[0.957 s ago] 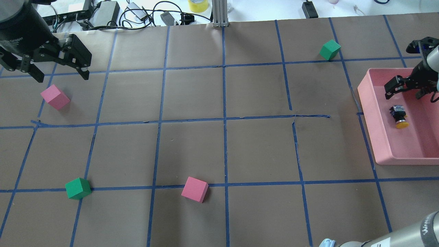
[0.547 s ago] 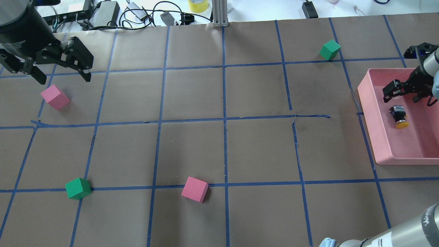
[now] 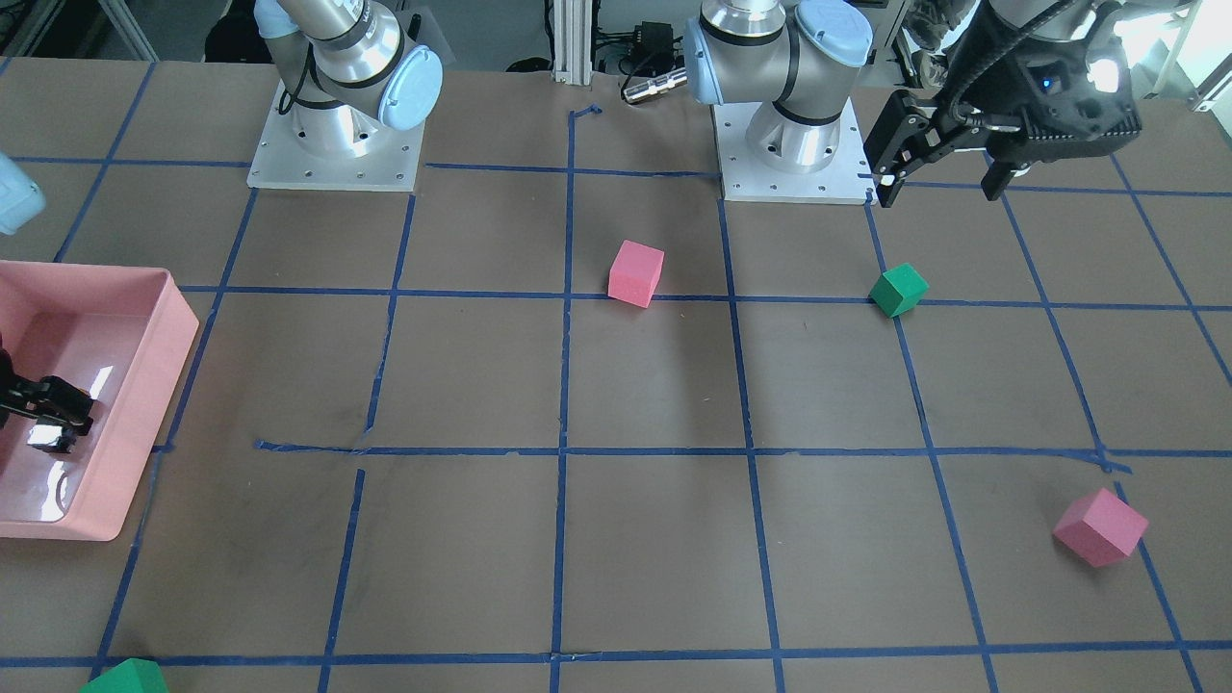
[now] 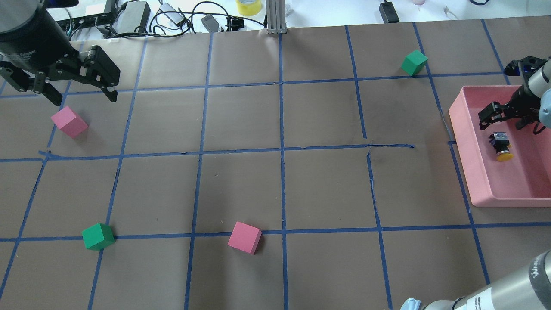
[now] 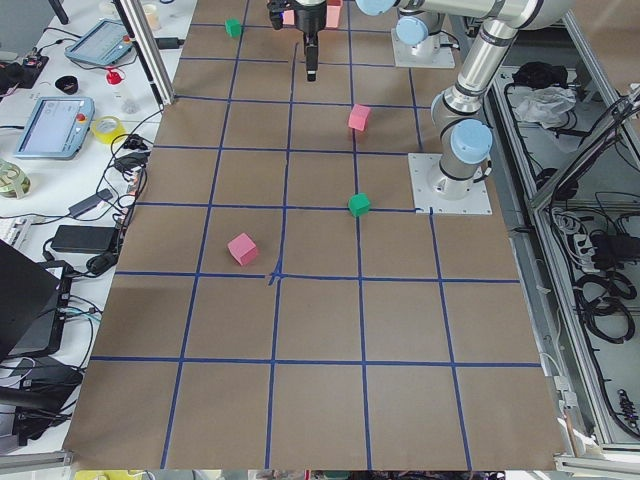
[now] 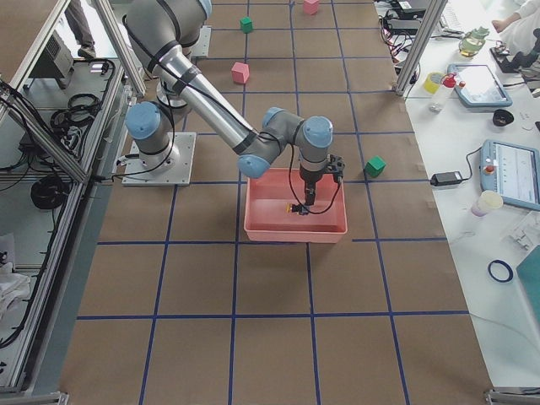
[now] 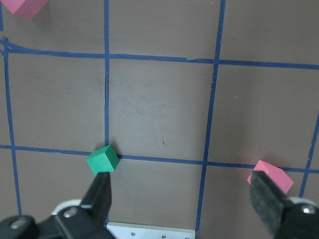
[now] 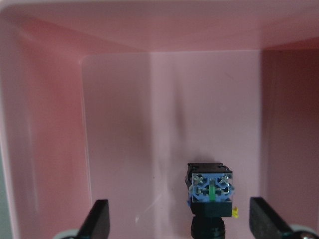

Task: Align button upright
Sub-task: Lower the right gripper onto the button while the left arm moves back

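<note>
The button (image 4: 499,145) lies on its side inside the pink tray (image 4: 462,142) at the right, yellow cap toward the near side, black base and contacts toward the far side. My right gripper (image 4: 502,124) hangs open inside the tray just beyond the button's base, without touching it. In the right wrist view the button's contact end (image 8: 210,188) sits low between the spread fingers (image 8: 97,220). My left gripper (image 4: 84,99) is open and empty above the table's far left, beyond a pink cube (image 4: 69,122).
A green cube (image 4: 414,62) sits far right, left of the tray. A green cube (image 4: 97,236) and a pink cube (image 4: 244,237) sit near the front grid line. Cables and boxes lie beyond the far edge. The tray's walls enclose the right gripper.
My right gripper has lowered slightly inside the tray and stays open by the button's base. My left gripper has stayed in place. The button has not moved.
</note>
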`<state>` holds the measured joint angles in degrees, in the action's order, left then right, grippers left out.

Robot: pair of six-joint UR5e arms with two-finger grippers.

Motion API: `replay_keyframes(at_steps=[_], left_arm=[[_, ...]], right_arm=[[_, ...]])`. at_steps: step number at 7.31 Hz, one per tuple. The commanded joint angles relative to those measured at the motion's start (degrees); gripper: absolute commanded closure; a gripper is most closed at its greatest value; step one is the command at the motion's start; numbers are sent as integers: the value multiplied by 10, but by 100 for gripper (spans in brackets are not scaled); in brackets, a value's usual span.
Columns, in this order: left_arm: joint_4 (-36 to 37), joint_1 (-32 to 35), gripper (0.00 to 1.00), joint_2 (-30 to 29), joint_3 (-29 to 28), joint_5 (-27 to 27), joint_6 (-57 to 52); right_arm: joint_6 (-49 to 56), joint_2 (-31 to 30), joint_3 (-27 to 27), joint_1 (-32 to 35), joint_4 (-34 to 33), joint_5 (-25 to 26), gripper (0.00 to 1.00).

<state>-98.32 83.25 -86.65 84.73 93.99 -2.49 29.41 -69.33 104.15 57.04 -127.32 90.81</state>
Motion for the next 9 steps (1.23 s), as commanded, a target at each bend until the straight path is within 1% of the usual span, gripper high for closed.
replay_keyframes(at_steps=[1, 2, 3, 5, 6, 7, 9], left_arm=[[5, 0, 0, -4, 1, 0, 0], [8, 1, 0, -11, 1, -7, 1], [34, 5, 0, -19, 9, -43, 4], [122, 30, 0, -43, 20, -40, 10], [155, 49, 0, -55, 26, -40, 17], [158, 66, 0, -56, 32, -39, 41], [166, 66, 0, -55, 37, -42, 38]], right_arm=[[0, 7, -1, 0, -1, 1, 0], [0, 13, -1, -1, -17, 0, 0], [0, 17, -1, -1, -21, 0, 0], [0, 20, -1, -2, -21, 0, 0], [0, 20, 0, -2, -21, 0, 0], [0, 22, -1, -2, -21, 0, 0], [0, 31, -1, -5, -21, -1, 0]])
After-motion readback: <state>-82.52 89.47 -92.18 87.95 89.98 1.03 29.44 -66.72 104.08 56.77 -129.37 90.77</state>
